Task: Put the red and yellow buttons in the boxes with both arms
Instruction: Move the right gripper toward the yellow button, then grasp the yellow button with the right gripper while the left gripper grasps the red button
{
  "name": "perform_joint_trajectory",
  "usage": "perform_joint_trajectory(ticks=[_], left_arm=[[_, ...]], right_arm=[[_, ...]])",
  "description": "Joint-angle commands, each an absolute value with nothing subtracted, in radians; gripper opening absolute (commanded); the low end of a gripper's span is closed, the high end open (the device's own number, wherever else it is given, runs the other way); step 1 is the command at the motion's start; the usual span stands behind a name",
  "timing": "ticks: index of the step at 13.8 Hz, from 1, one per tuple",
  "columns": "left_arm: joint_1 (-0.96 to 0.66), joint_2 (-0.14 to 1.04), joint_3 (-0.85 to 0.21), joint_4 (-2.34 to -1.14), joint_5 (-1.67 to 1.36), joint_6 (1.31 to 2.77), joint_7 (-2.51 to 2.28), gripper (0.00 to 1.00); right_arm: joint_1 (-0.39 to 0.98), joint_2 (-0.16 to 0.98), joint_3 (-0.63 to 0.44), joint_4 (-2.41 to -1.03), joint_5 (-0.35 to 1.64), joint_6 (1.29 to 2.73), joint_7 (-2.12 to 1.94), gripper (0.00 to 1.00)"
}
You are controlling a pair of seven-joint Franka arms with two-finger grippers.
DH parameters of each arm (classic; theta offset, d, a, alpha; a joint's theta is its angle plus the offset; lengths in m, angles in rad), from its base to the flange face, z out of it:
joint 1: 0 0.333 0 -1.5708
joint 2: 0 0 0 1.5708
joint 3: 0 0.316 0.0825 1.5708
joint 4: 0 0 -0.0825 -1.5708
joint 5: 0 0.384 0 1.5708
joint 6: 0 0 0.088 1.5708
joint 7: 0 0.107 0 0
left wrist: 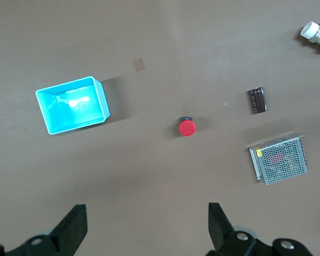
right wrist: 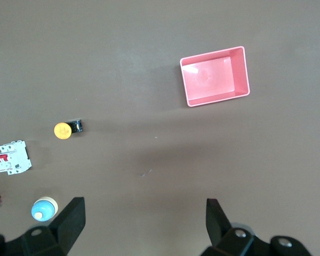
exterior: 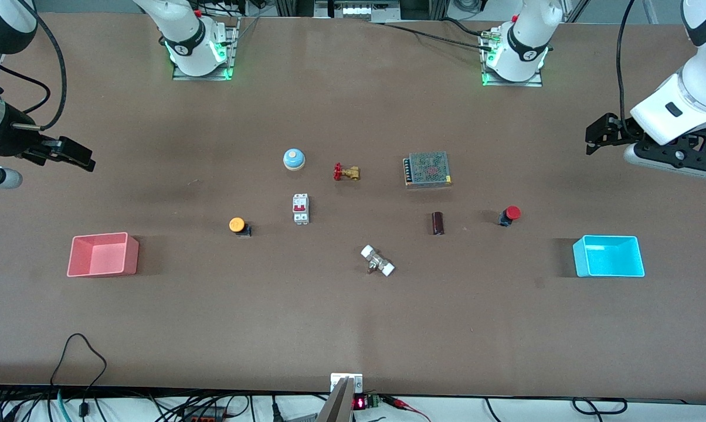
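The red button [exterior: 510, 215] stands on the table toward the left arm's end, beside the cyan-blue box [exterior: 608, 256]; both show in the left wrist view, the red button [left wrist: 187, 127] and the cyan-blue box [left wrist: 72, 111]. The yellow button [exterior: 238, 225] stands toward the right arm's end, beside the pink-red box [exterior: 103, 254]; the right wrist view shows the yellow button [right wrist: 65, 129] and the pink-red box [right wrist: 215, 76]. My left gripper [exterior: 593, 135] is open and empty, high above the table's end. My right gripper [exterior: 77, 157] is open and empty, high above its end.
Between the buttons lie a blue-domed bell [exterior: 294, 159], a brass valve with red handle [exterior: 346, 172], a white circuit breaker [exterior: 301, 208], a metal mesh power supply [exterior: 427, 169], a dark cylinder [exterior: 438, 223] and a white-capped fitting [exterior: 377, 261].
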State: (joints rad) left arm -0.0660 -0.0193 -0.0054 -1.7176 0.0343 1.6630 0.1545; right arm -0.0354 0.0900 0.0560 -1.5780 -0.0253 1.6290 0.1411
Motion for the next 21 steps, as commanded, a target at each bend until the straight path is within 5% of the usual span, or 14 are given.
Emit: perform_joint_trajectory(ticks=[1,9,21], left_arm=[[-0.069,-0.014,-0.006,-1.69,0.018,1.638,0.156,1.0],[-0.068,-0.014,-0.018,-1.689,0.018,1.638,0.144,1.0],[-0.063,-0.011,-0.018,-1.69,0.018,1.638,0.146,1.0]], right_arm=[[-0.025,0.1,0.044,-1.554,-0.011,1.621,0.135,1.0],[0.011,0.11,0.064,-1.63,-0.011,1.667,0.137,1.0],[0.072,0.288,0.19,-1.891,-0.011,2.206,0.287,1.0]])
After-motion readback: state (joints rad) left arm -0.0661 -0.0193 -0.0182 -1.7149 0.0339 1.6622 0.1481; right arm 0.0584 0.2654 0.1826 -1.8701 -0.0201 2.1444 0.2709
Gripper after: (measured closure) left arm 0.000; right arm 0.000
